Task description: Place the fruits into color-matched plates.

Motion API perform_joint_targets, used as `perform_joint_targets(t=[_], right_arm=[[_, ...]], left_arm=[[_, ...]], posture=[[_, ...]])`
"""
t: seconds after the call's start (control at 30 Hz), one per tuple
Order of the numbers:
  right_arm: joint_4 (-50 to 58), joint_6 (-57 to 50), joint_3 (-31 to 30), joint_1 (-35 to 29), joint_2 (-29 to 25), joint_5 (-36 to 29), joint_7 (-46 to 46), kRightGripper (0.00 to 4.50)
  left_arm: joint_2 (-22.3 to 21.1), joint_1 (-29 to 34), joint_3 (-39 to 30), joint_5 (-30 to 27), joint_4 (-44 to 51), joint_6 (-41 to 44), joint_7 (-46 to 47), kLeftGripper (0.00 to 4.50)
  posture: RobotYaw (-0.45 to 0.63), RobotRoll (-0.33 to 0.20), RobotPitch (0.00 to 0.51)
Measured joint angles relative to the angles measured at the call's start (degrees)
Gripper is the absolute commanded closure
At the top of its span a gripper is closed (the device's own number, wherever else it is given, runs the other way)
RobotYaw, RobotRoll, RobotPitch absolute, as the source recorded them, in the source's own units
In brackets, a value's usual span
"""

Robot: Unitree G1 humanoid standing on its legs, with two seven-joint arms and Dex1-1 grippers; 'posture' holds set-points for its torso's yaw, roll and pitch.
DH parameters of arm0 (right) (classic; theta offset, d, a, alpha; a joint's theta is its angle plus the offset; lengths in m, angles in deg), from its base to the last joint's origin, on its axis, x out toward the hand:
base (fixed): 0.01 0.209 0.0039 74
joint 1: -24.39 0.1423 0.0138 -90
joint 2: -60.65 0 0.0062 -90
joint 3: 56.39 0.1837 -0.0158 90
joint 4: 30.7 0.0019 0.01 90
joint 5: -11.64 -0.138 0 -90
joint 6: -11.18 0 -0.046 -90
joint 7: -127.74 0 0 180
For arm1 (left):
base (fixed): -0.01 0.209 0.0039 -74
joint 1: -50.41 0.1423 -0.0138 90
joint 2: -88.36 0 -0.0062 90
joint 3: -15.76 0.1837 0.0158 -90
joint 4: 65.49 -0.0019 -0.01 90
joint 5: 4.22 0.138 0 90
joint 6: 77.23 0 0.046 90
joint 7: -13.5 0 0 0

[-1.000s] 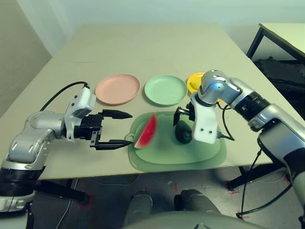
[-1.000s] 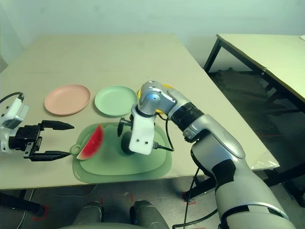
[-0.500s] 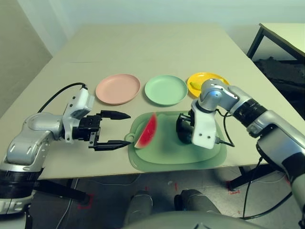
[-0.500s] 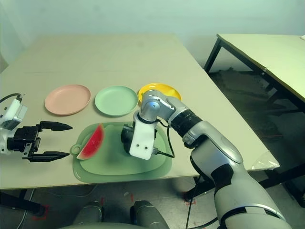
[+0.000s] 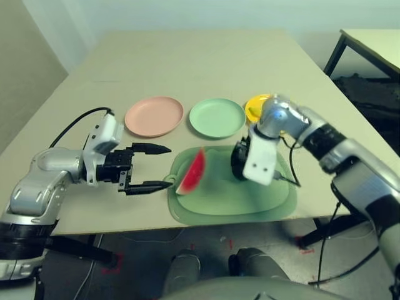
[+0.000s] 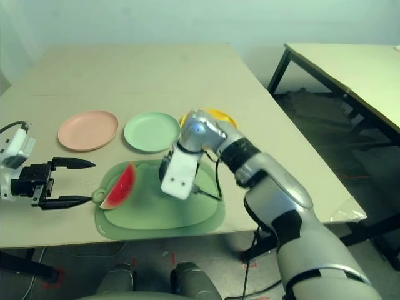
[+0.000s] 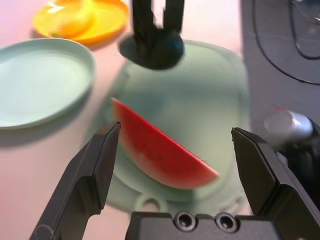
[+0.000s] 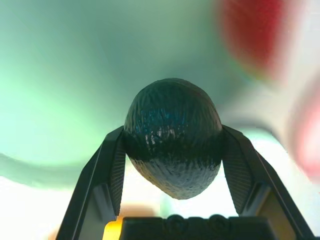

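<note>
The dark green avocado sits between the fingers of my right gripper, which is shut on it just above the pale green mat. A red watermelon wedge stands on the mat's left part. My left gripper hovers open beside the mat's left edge, its fingers pointing at the wedge. Behind the mat stand the pink plate, the mint green plate and the yellow plate. The banana lies in the yellow plate, which my right arm partly hides.
The mat's small loop tab lies close to my lower left finger. A cable hangs from my right wrist over the mat. A second table stands to the right. Bare tabletop stretches behind the plates.
My right gripper dropped onto the avocado, shut on it and has raised it slightly off the mat. The left arm has stayed still.
</note>
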Motion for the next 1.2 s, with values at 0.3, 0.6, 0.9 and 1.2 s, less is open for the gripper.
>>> perform_joint_targets(t=[0.3, 0.6, 0.9, 1.2], right_arm=[[-17.85, -4.98, -0.83, 5.40, 7.90, 15.06, 33.33, 1.47], [-22.66, -7.90, -4.41, 1.62, 9.89, 25.63, 45.09, 1.47], [-23.15, -10.53, -4.54, -0.38, 10.06, 29.50, 47.00, 1.47], [-23.27, -10.98, -4.32, -0.55, 10.03, 29.69, 46.95, 0.01]], left_arm=[[0.26, 1.28, -0.27, 0.59, 1.56, 3.39, 6.56, 0.00], [-0.32, 5.19, -2.07, 0.45, 4.71, 3.94, 7.58, 0.00], [-1.06, 5.98, -2.78, 0.43, 5.33, 3.92, 7.56, 0.00], [-1.29, 5.34, -2.78, 0.65, 5.06, 3.24, 6.90, 0.00]], posture=[[0.13, 0.000, 0.050], [0.16, 0.000, 0.053], [0.16, 0.000, 0.054], [0.15, 0.000, 0.056]])
